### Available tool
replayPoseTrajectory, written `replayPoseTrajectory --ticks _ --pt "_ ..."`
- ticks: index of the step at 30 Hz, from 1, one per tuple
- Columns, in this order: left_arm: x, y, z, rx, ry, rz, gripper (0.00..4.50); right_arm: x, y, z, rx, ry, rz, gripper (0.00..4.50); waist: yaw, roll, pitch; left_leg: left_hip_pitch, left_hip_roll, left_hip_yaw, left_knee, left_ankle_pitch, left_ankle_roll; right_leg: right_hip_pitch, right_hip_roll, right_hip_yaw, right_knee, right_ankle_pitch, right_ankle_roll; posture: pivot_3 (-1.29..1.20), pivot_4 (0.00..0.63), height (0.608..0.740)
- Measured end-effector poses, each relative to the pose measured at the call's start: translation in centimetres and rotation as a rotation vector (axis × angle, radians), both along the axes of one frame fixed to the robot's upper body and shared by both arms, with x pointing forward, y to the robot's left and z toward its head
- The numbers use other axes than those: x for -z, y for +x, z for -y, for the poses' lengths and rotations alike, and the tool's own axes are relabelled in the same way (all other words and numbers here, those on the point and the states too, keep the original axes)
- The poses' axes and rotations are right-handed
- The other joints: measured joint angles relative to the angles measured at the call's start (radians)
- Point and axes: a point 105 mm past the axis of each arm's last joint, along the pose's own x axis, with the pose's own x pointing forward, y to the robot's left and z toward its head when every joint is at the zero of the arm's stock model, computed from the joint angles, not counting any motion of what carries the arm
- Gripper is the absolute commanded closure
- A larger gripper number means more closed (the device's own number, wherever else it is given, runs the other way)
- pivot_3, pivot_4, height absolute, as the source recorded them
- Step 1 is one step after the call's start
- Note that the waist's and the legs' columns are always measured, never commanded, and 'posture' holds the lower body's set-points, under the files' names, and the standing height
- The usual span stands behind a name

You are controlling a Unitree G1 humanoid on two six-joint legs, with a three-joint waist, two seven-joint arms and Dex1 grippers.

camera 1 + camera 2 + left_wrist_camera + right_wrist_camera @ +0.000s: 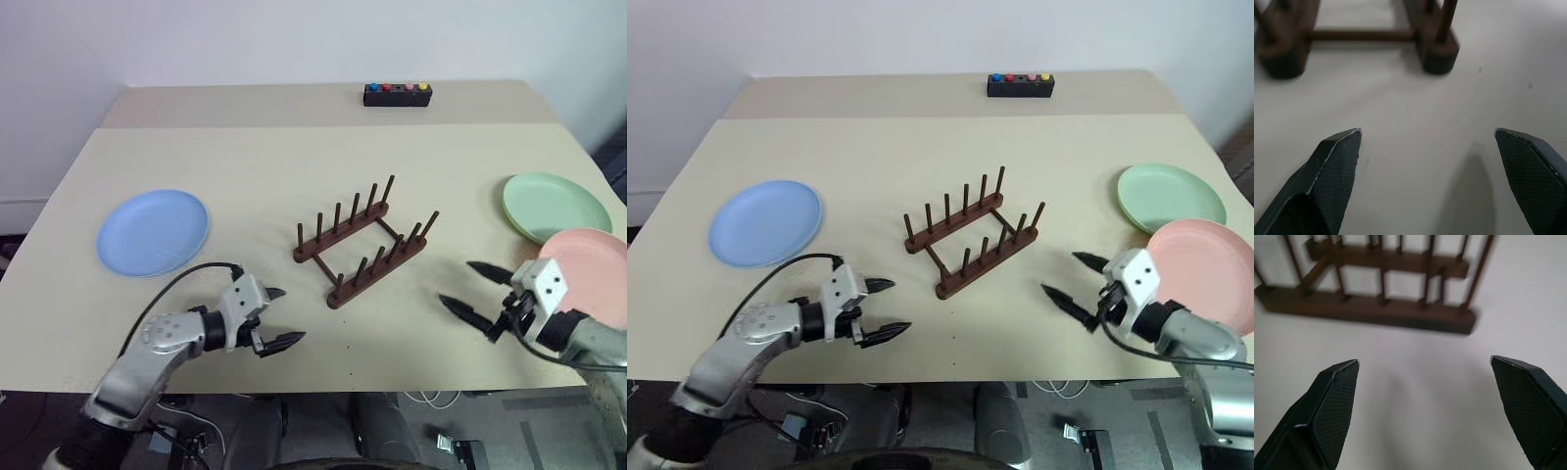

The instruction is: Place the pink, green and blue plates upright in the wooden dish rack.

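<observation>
Beige tabletop (294, 157) against a pale wall, a seam crossing its far part, with a small black box with coloured buttons (397, 94) at the far edge. Wooden dish rack (364, 243) between the two grippers and a little beyond them, empty; its two peg rails run diagonally, the near end toward the left gripper (276, 316) and the far end angled away to the robot's right (pegs upright). Left gripper: fingers spread wide, holding nothing, tips directed at the rack's near end. Right gripper (475, 289): fingers likewise wide apart and empty, tips directed at the rack's long side. Blue plate (153, 231) lies flat beyond the left gripper, on its outer side. Pink plate (588, 264) lies flat just behind and outside the right gripper; green plate (554, 206) lies beyond it, the pink rim overlapping the green.
</observation>
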Motion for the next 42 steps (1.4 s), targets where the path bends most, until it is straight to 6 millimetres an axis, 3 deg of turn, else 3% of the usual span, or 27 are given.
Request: replayPoseTrajectory --ticks 8,11,18,26,30,36,42 --pt "0.3 1.4 2.5 -0.021 -0.015 0.053 0.00 0.3 -1.1 -0.9 0.000 -0.014 0.000 0.12 0.000 0.000 0.000 0.001 0.000 0.000 0.001 0.000 0.000 0.001 0.000 0.000 0.000 0.000 0.000 0.00 0.150 0.740" --pt "0.4 1.7 3.3 -0.040 -0.043 0.049 0.89 0.2 -1.2 -1.0 0.005 -0.015 0.005 0.07 0.005 0.000 0.000 0.001 0.000 0.000 0.002 0.000 0.000 0.002 0.000 0.000 0.000 0.000 0.000 0.00 0.150 0.740" --pt "0.4 2.1 3.9 -0.064 -0.059 0.045 4.35 0.4 -1.3 -1.0 0.014 -0.015 0.000 0.07 0.002 0.000 0.000 0.001 0.000 0.000 0.003 0.000 0.000 0.002 0.000 0.000 0.000 0.000 0.001 0.00 0.150 0.740" --pt "0.5 2.1 4.0 -0.064 -0.056 0.038 4.35 -0.2 -0.8 -1.1 0.007 -0.015 0.029 0.07 0.002 0.000 0.000 0.001 0.000 0.000 0.003 0.000 0.000 0.002 0.000 0.000 0.000 0.000 0.001 0.00 0.150 0.740" --pt "0.4 1.8 4.0 -0.032 -0.066 0.014 3.09 -0.2 -0.6 -1.1 0.003 -0.016 0.033 0.07 0.001 0.000 0.000 0.001 0.000 0.000 0.003 0.000 0.000 0.002 0.000 0.000 0.000 0.000 0.001 0.00 0.150 0.740" --pt "0.2 1.2 4.6 0.020 -0.077 -0.008 0.06 -0.1 -0.5 -1.1 0.009 -0.014 0.035 0.07 0.001 0.000 0.000 0.001 0.000 0.000 0.003 0.000 0.000 0.003 0.000 0.000 0.000 0.000 0.001 0.00 0.150 0.740" --pt "0.1 2.7 4.8 -0.023 -0.055 0.043 0.06 0.1 -0.9 -1.3 0.005 0.000 0.019 0.07 0.001 0.000 0.000 0.001 0.000 0.000 0.004 0.000 0.000 0.003 0.000 0.000 0.000 0.000 0.001 0.00 0.150 0.740"
